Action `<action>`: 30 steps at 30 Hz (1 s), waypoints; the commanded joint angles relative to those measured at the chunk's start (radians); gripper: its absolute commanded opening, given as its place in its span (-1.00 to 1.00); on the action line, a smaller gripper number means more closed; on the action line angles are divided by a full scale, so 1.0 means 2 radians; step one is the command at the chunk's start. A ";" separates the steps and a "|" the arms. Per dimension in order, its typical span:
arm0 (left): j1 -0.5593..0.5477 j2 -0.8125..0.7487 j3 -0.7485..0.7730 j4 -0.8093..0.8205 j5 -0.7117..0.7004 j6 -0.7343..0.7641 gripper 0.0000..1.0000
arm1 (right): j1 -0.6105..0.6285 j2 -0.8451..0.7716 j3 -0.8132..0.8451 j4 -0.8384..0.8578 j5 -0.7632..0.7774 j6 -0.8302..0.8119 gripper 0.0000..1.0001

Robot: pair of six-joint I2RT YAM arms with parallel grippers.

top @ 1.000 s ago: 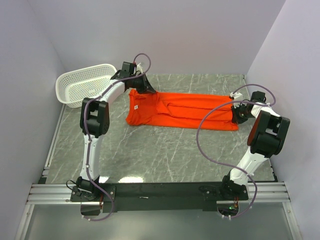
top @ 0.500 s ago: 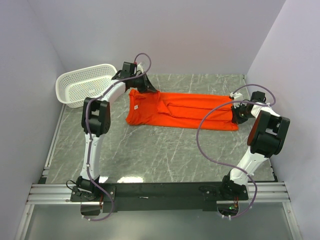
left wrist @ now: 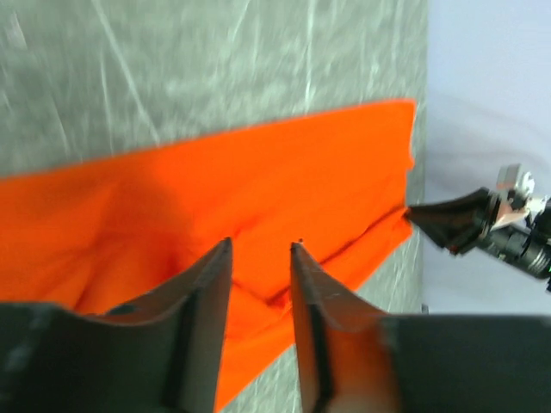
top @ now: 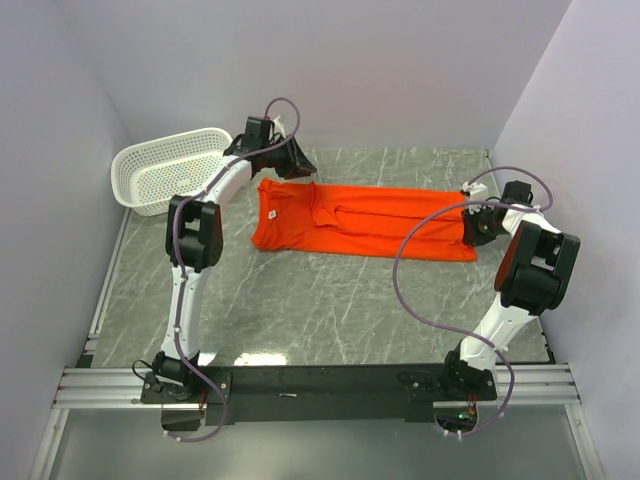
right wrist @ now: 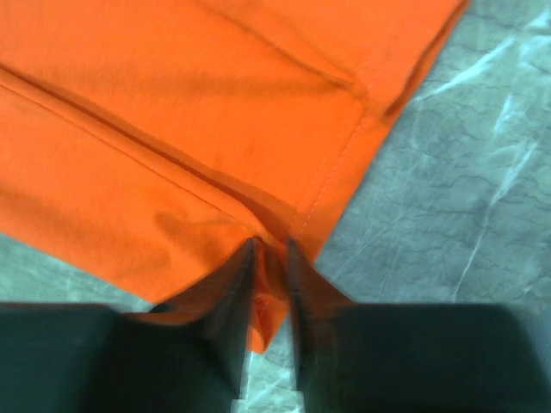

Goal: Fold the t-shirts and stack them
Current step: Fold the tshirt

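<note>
Top external view, and the orange t-shirt (top: 365, 222) lies flat on the far half of the grey marble table (top: 300, 310). Its long axis runs left to right, with the neck end and its little white label (top: 272, 213) pointing left toward the white basket (top: 160, 175), hem pointing right. Left gripper (top: 297, 168) sits over the far left corner of the shirt, up by the shoulder; on the left wrist view its fingers (left wrist: 207, 292) are spread with a clear gap, orange cloth showing below and nothing between them. Over on the right, the right gripper (top: 470, 228) is down at the hem edge, and the right wrist view shows the jaws slightly open and opening, letting go of a fold of the t-shirt's edge right at the tips. A long crease runs lengthwise down the shirt.
</note>
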 commanded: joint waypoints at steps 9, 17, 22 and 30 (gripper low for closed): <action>0.001 -0.107 0.021 0.072 -0.109 0.014 -0.14 | 0.011 -0.070 0.029 0.061 0.053 0.131 -0.18; 0.059 -0.433 -0.339 0.201 -0.191 0.057 0.50 | 0.041 -0.084 0.074 -0.080 -0.121 0.007 0.04; 0.151 -0.573 -0.557 0.216 -0.077 -0.002 0.65 | 0.175 -0.071 0.063 -0.156 -0.149 -0.057 0.06; 0.178 -0.624 -0.713 0.121 -0.017 -0.015 0.55 | 0.404 -0.015 0.104 0.039 0.065 0.133 0.07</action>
